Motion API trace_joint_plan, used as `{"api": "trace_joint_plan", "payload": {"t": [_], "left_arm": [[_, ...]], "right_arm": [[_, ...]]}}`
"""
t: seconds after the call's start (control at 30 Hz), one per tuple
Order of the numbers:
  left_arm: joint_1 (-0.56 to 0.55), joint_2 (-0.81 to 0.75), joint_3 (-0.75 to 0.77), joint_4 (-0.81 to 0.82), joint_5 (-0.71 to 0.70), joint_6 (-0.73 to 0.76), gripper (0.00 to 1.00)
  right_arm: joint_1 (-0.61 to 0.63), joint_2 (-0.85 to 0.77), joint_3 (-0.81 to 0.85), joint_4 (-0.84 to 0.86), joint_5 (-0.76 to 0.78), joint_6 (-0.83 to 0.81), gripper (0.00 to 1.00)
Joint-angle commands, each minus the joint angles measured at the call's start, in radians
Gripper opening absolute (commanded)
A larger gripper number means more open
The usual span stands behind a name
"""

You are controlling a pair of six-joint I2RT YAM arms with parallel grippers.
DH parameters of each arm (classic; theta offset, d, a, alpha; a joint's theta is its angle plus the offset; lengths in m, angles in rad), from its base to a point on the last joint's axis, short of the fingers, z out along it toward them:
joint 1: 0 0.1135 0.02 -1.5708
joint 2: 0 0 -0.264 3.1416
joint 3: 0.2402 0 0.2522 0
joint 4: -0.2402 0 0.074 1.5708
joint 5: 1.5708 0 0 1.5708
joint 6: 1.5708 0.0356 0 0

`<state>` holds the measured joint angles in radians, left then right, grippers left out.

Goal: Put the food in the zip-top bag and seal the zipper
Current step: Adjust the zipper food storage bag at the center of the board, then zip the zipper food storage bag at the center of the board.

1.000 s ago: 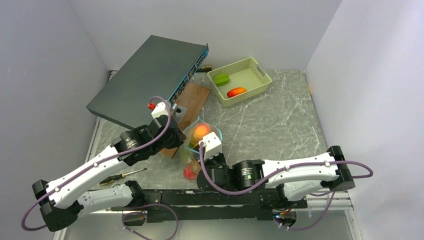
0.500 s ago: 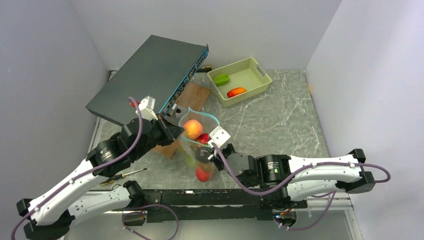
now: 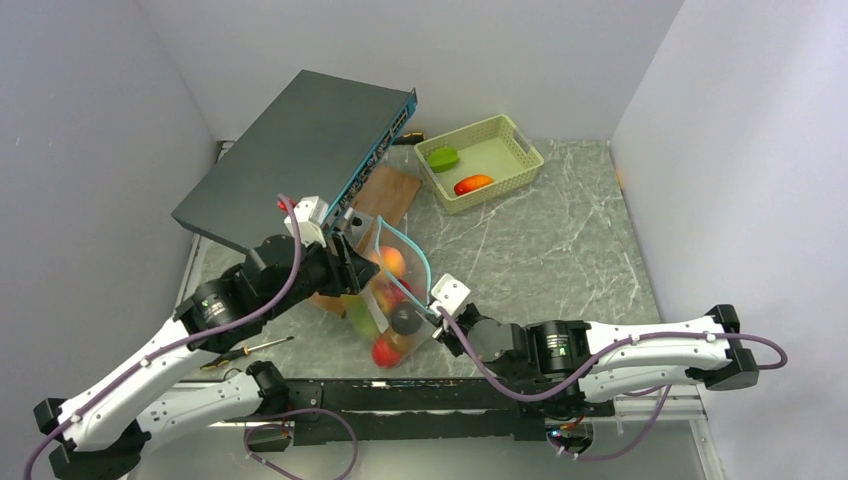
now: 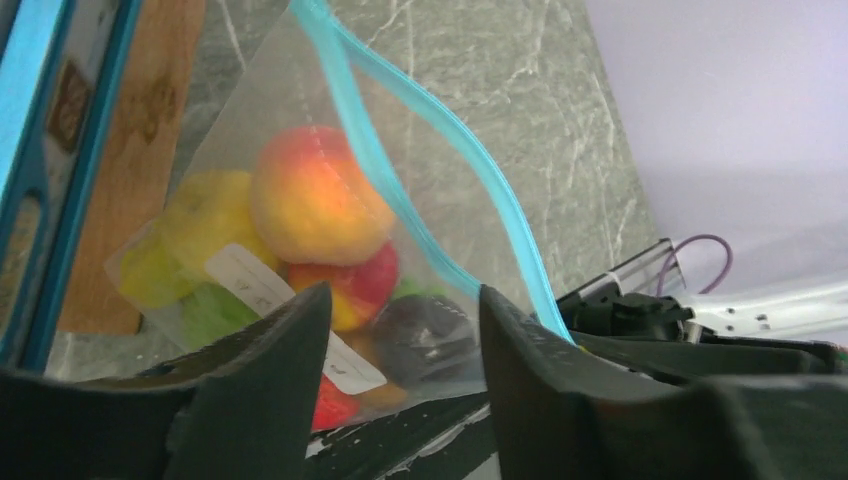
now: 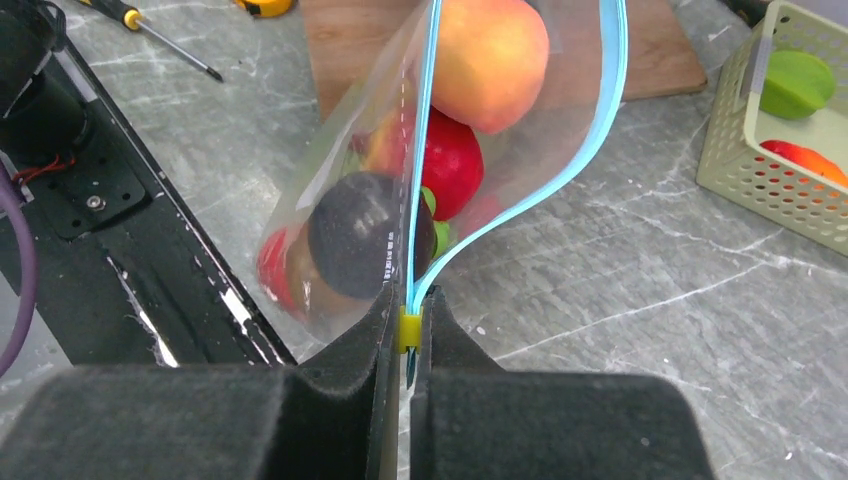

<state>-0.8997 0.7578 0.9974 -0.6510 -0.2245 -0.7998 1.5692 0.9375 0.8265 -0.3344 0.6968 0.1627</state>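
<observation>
The clear zip-top bag lies near the table's front edge. It holds food: a peach, a red piece, a dark purple piece, and yellow and green pieces. The teal zipper gapes along most of the mouth. At the mouth's near end, my right gripper is shut on the zipper and its yellow slider. My left gripper stands open just left of the bag, with nothing between its fingers. More food, one green piece and one red-orange, sits in the basket.
The pale green lattice basket stands at the back right. A dark grey flat box rests tilted at the back left, over a wooden board. A screwdriver lies at the front left. The black base rail runs just below the bag.
My left gripper has opened and let go of the bag's mouth. The bag is in about the same place, and its mouth has narrowed. The right gripper moved slightly nearer, still shut.
</observation>
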Motion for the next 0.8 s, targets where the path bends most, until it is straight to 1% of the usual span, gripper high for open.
{"api": "trace_joint_plan", "payload": {"t": [0.0,0.1,0.17,0.23,0.3,0.4,0.43,0.5,0.6,0.67,0.77], "left_arm": [[0.003,0.045,0.191,-0.024,0.103,0.235,0.67],[0.004,0.111,0.339,-0.077,0.178,0.367,0.72],[0.004,0.165,0.426,-0.118,0.236,0.436,0.72],[0.004,0.217,0.487,-0.138,0.305,0.511,0.73],[0.004,0.258,0.512,-0.141,0.377,0.581,0.73],[0.004,0.285,0.476,-0.089,0.473,0.697,0.7],[0.002,0.283,0.441,-0.055,0.507,0.734,0.69],[0.001,0.266,0.353,0.064,0.568,0.823,0.67],[-0.003,0.242,0.242,0.177,0.595,0.922,0.66],[-0.006,0.243,0.197,0.211,0.608,0.987,0.66],[-0.022,0.27,0.176,0.2,0.64,1.077,0.67]], "right_arm": [[-0.015,-0.033,0.002,0.089,0.016,-0.079,0.0],[-0.038,-0.037,0.011,0.1,0.001,-0.118,0.0],[-0.057,-0.045,0.014,0.1,-0.019,-0.141,0.0],[-0.084,-0.059,0.017,0.093,-0.052,-0.153,0.0],[-0.118,-0.082,0.015,0.092,-0.101,-0.177,0.0],[-0.187,-0.11,0.008,0.096,-0.204,-0.21,0.0],[-0.21,-0.114,0.008,0.097,-0.238,-0.214,0.0],[-0.245,-0.12,0.004,0.103,-0.304,-0.226,0.0],[-0.278,-0.124,0.001,0.1,-0.353,-0.251,0.0],[-0.292,-0.131,0.004,0.088,-0.377,-0.271,0.0],[-0.303,-0.14,0.011,0.082,-0.392,-0.285,0.0]]}}
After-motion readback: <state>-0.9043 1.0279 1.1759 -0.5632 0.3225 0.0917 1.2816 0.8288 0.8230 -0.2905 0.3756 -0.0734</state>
